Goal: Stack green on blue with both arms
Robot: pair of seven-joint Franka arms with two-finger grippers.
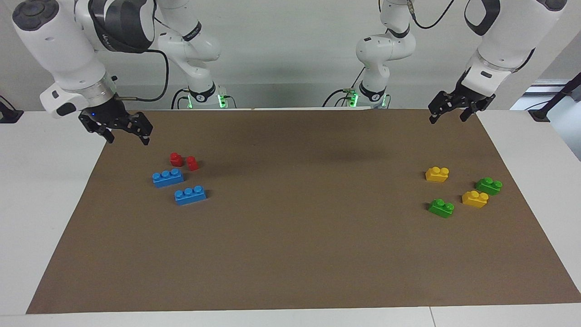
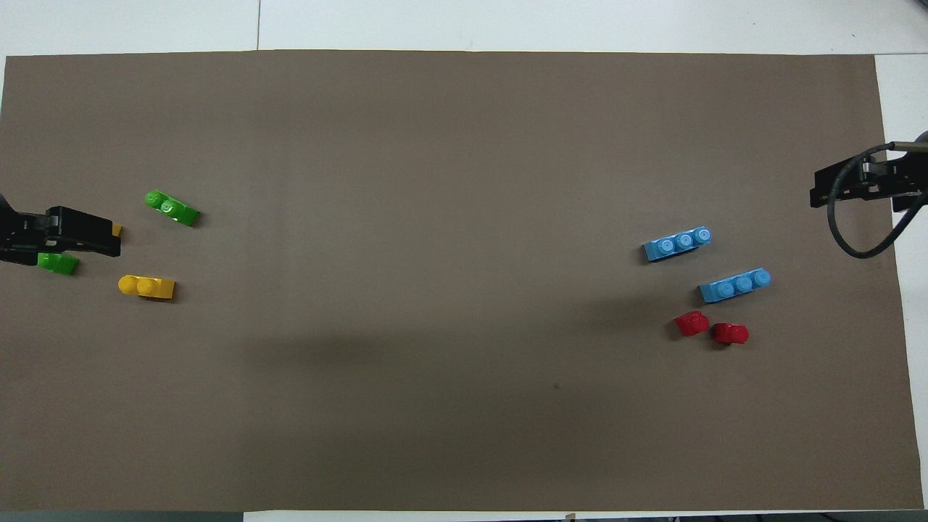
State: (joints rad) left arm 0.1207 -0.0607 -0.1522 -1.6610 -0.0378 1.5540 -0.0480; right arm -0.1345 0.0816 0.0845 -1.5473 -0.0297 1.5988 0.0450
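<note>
High facing view across the brown mat [image 1: 290, 254] toward the robots, steep overhead view from their end, both covering the mat
</note>
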